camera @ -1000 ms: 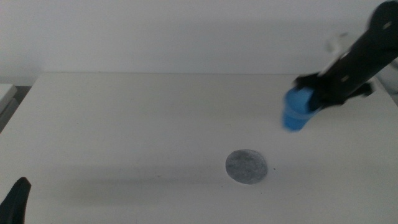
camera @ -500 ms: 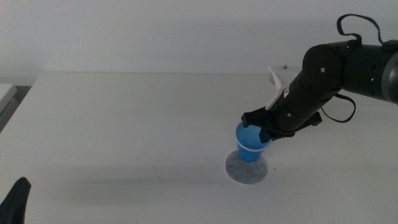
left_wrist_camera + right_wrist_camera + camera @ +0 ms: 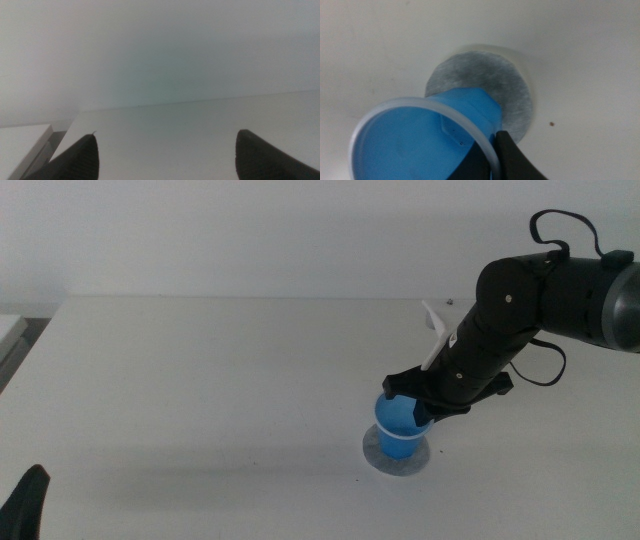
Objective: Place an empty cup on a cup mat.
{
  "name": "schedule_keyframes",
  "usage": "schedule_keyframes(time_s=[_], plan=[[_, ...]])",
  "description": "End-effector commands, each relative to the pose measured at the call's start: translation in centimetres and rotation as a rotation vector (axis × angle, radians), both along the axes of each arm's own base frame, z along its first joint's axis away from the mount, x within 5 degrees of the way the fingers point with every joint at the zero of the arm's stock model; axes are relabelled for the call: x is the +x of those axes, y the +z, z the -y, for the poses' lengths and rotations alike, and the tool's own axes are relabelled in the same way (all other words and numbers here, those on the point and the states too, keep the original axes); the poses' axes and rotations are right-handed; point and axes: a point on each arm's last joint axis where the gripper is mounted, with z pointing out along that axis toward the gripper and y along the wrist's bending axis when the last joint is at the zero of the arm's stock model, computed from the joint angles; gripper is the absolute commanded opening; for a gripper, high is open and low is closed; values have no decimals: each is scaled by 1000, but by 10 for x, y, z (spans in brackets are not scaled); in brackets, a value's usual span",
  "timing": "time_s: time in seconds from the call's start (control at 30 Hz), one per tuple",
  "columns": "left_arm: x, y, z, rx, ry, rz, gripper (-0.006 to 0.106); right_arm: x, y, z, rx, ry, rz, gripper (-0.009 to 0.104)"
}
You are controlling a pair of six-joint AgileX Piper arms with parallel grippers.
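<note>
The bright blue cup (image 3: pixel 401 425) with a pale rim is at the grey speckled cup mat (image 3: pixel 378 452), right of the table's middle. Its base is over the mat; I cannot tell whether it touches or hangs just above. My right gripper (image 3: pixel 412 406) reaches in from the right and is shut on the cup's rim. In the right wrist view the cup (image 3: pixel 415 137) is empty and slightly tilted, one jaw of the gripper (image 3: pixel 492 161) is inside and one outside, and the mat (image 3: pixel 487 80) lies beneath. My left gripper (image 3: pixel 25 502) waits at the bottom left corner, open (image 3: pixel 165 155).
The white table (image 3: pixel 200 380) ends at a wall behind. A white block (image 3: pixel 8 332) sits off the table's far left edge and also shows in the left wrist view (image 3: pixel 22 142). A white part (image 3: pixel 435 320) sticks out from the right arm.
My right gripper carried the cup from the far right, raised, down and left to the mat. In the last half second it sank a little lower. The left arm has not moved.
</note>
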Motion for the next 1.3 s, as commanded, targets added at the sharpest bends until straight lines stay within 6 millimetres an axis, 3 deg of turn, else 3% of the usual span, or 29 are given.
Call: schedule_keyframes(time_s=[0.0,0.37,0.67,0.77,0.83,1.0,1.17,1.27], plan=[[0,1,0,-11,-2,8,94,-2,0,-4,-1,16,11,-1],[0,1,0,-11,-2,8,94,1,-7,-4,-17,20,8,1],[0,1,0,-11,-2,8,94,-3,15,0,-8,31,66,53],[0,1,0,-11,-2,8,94,-7,36,4,-3,59,122,67],[0,1,0,-11,-2,8,94,-11,63,11,-10,64,186,73],[0,1,0,-11,-2,8,94,-29,132,50,10,20,347,74],[0,1,0,-11,-2,8,94,-69,180,85,42,-22,506,74],[0,1,0,-11,-2,8,94,-98,194,107,64,-78,560,74]])
